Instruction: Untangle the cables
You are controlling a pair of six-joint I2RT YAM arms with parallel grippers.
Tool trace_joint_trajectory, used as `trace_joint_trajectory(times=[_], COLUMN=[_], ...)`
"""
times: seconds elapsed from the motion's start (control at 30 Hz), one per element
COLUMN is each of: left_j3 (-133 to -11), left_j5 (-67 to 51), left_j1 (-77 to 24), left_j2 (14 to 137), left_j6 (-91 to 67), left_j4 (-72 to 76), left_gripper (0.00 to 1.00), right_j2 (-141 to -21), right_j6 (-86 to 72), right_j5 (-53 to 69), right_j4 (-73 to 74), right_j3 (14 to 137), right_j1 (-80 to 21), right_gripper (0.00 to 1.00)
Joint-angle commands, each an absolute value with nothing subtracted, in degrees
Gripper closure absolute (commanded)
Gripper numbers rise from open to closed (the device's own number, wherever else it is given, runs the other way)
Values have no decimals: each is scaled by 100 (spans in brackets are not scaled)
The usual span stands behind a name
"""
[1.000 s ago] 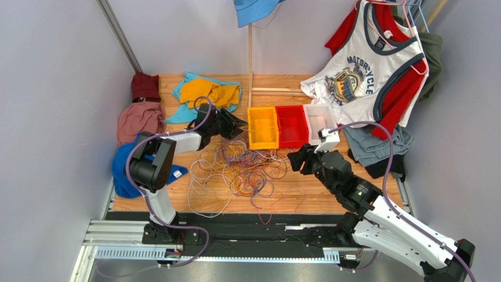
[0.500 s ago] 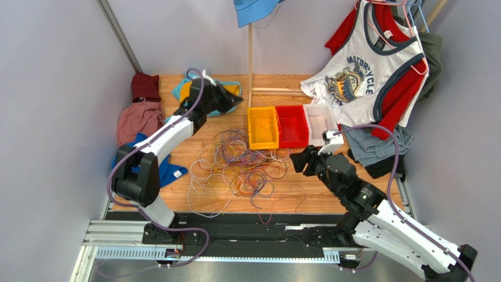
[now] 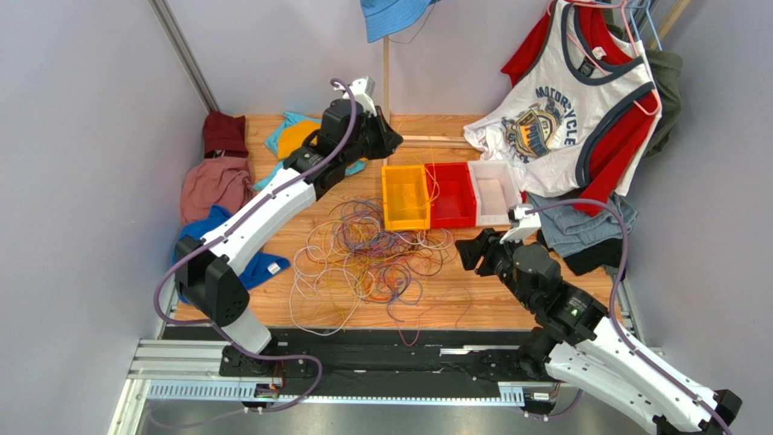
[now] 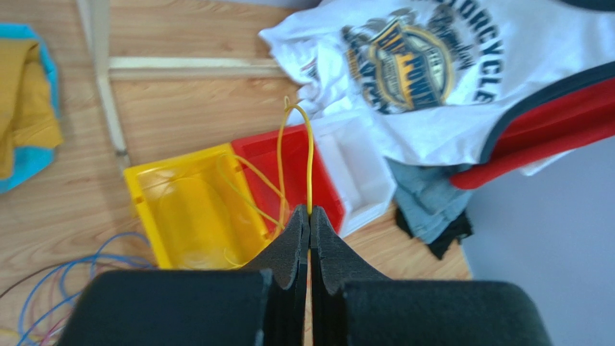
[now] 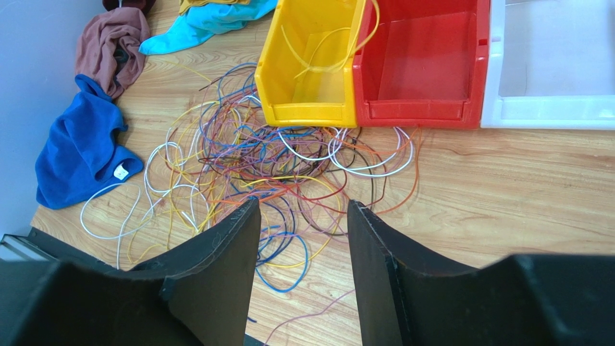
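- Left tool [image 4: 309, 220] is closed on a yellow cable [image 4: 310, 151] trailing into the yellow bin [image 4: 180, 209].
- Right tool [image 5: 303, 231] is held open, at 3 o'clock of the cables [image 3: 367, 258] tangled on the surface [image 3: 463, 308].
- Cables are judged light, limp and snag-prone; free outer loops are best gripped.

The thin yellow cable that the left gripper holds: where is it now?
In the left wrist view, the thin yellow cable is pinched in the shut left gripper, looping above the red plastic bin and trailing into the yellow plastic bin.
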State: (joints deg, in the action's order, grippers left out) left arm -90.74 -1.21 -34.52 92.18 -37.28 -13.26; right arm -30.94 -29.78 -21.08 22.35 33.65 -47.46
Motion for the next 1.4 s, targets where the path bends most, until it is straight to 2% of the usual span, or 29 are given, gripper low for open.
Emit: trace_joint_trajectory(times=[0.0,0.5,1.03,1.37], left_j3=[-9053,-9157,-9861,-9511], left_j5=[501,1941,2338,2101], left_j1=[-3489,-3489,-3489,-3630], left_j2=[9281,9211,9202,9334], left_j6=[-3217,-2663,-2083,-2338], left_j4=[-1740,-1890,-1863,-1618], left_gripper=[100,100,100,100], right_j2=[-2997,-3006,-2971,-2971], right_j6=[-2971,-2909,-2883,-2883], right_j5=[-2241,-2276,-2329,-2329], right_j4=[2294,2285,2294,2250], right_j3=[3384,3357,3313,3226], right_j1=[-4781,-4772,-4772,-4764], right_gripper=[49,49,49,49])
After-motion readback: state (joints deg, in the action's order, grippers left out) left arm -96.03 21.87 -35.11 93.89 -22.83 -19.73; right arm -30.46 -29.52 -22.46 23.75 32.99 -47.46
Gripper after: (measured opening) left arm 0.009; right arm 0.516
